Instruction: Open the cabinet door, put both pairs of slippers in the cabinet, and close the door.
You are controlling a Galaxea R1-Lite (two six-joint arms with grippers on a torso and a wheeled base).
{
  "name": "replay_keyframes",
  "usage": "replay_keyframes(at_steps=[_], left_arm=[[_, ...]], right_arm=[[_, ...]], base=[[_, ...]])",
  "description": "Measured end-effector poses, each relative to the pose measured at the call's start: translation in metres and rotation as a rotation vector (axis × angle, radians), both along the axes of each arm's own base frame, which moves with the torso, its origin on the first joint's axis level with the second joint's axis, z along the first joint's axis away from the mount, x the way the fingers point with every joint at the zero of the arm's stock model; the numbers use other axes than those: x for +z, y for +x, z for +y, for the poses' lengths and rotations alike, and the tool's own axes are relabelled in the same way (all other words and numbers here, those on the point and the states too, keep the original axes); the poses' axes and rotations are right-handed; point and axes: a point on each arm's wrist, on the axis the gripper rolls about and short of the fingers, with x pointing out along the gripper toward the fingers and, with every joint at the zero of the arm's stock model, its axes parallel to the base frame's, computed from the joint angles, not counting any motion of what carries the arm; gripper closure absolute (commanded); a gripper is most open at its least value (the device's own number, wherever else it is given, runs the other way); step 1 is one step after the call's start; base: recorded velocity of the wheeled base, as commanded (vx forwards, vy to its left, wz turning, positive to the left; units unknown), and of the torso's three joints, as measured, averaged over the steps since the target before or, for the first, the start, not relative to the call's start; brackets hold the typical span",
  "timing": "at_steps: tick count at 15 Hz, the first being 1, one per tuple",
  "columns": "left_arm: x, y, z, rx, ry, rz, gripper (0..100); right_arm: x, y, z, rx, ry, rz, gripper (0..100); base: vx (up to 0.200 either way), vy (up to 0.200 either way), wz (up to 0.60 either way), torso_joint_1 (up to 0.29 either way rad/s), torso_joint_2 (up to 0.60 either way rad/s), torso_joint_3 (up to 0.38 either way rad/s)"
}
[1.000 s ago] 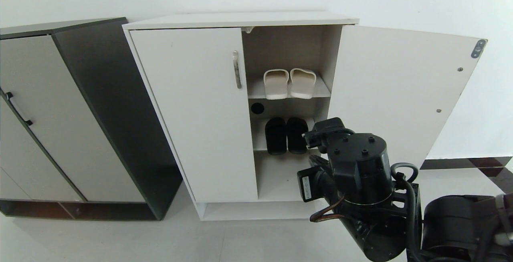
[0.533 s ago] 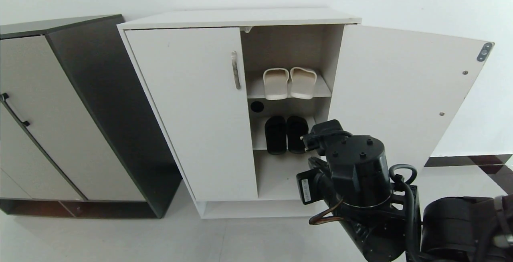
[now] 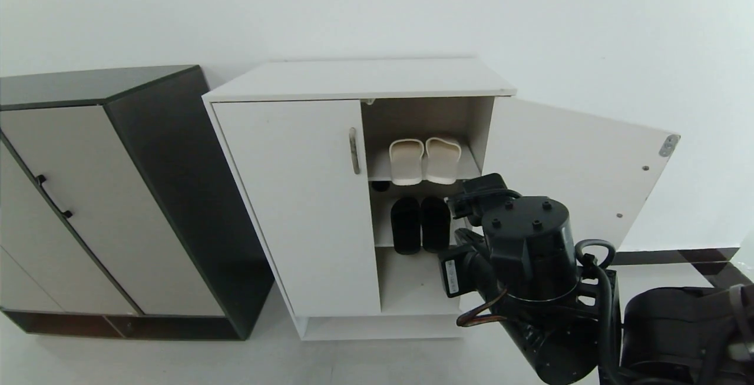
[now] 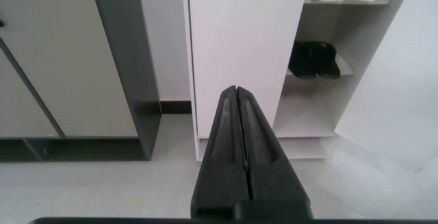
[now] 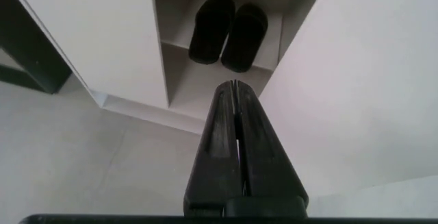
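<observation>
A white cabinet [image 3: 359,79] stands at the centre of the head view, with a dark cabinet [image 3: 153,167] just beside it at 9 o'clock. Its left door [image 3: 294,196] is shut. Its right door [image 3: 565,167] is swung wide toward 3 o'clock, with its bare inner face toward you.

Both pairs are inside the cabinet. The white slippers [image 3: 424,160] sit side by side on the upper shelf. The black slippers [image 3: 419,223] sit on the shelf below, at 6 o'clock from them.

The left gripper [image 4: 237,94] has its fingers clenched together on nothing. The right gripper [image 5: 235,87] is the same, and hangs in front of the open compartment.

Only the closing seems left. The open door looks like a thin, stiff, light panel that should swing easily on its hinges. Its smooth face will probably let the fingers slide. Its handle is hidden on the far face. Take it near the free edge at 3 o'clock, far from the hinges, and push from behind.
</observation>
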Motion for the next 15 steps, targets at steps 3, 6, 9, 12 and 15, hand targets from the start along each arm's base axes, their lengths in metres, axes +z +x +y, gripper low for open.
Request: replay_keyframes(at_steps=[3, 6, 9, 12, 15], left_arm=[[0.0, 0.0, 0.0, 0.0, 0.0, 0.0, 100], [0.0, 0.0, 0.0, 0.0, 0.0, 0.0, 100], [0.0, 0.0, 0.0, 0.0, 0.0, 0.0, 100], [0.0, 0.0, 0.0, 0.0, 0.0, 0.0, 100], [0.0, 0.0, 0.0, 0.0, 0.0, 0.0, 100]], right_arm=[[-0.0007, 0.0, -0.0004, -0.001, -0.002, 0.002, 100], [-0.0012, -0.0003, -0.0005, 0.0, -0.004, 0.003, 100], [-0.0015, -0.0004, -0.0006, 0.0, -0.005, 0.003, 100], [-0.0017, -0.0012, -0.0017, 0.0, -0.004, 0.001, 100], [0.0009, -0.0023, -0.0033, 0.003, -0.002, -0.009, 100]], base=[[0.0, 0.0, 0.0, 0.155, -0.46, -0.321], [0.0, 0.0, 0.0, 0.175, -0.49, -0.312], [0.0, 0.0, 0.0, 0.189, -0.51, -0.315], [0.0, 0.0, 0.0, 0.216, -0.52, -0.307], [0.0, 0.0, 0.0, 0.23, -0.54, -0.313]])
